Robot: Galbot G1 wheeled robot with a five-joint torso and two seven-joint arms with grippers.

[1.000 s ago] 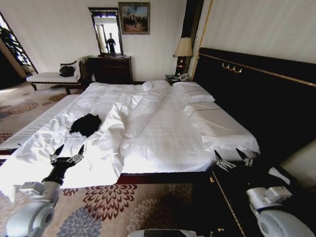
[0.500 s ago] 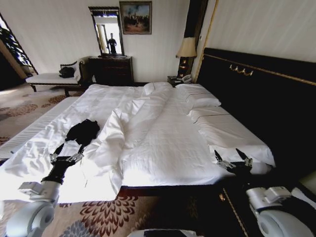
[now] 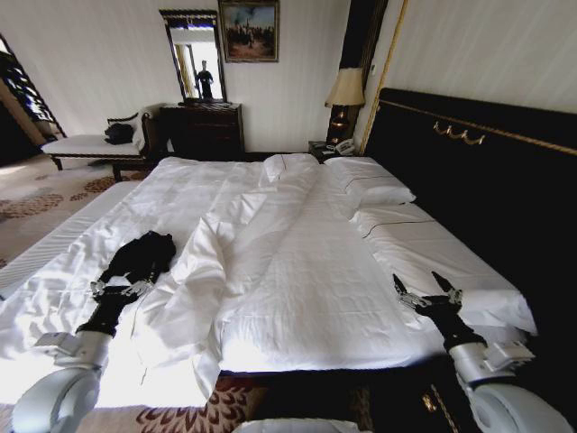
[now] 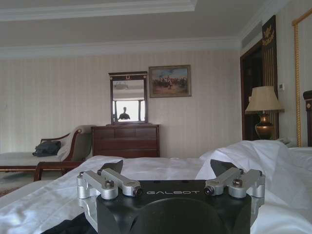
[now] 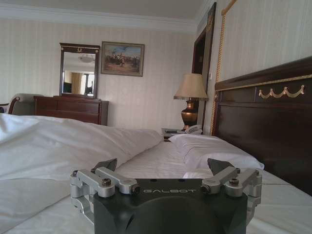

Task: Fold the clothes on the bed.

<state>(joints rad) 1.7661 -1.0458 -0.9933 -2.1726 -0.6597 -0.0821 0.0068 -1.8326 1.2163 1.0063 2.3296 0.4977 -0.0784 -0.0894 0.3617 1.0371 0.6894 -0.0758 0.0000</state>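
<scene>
My left gripper (image 3: 121,287) hovers low over the near left part of the bed (image 3: 306,271), its fingers (image 4: 109,176) released and spread, and the crumpled black T-shirt (image 3: 137,259) lies on the white sheet right at and under their tips. My right gripper (image 3: 426,293) hangs over the near right side of the bed, fingers (image 5: 105,180) likewise released and holding nothing, with the white pillows (image 3: 374,185) and dark headboard (image 3: 478,180) ahead of it and the T-shirt well apart across the rumpled duvet (image 3: 225,253).

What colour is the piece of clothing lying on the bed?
Black. The T-shirt lies crumpled on the white bed; the head view shows it best.
</scene>
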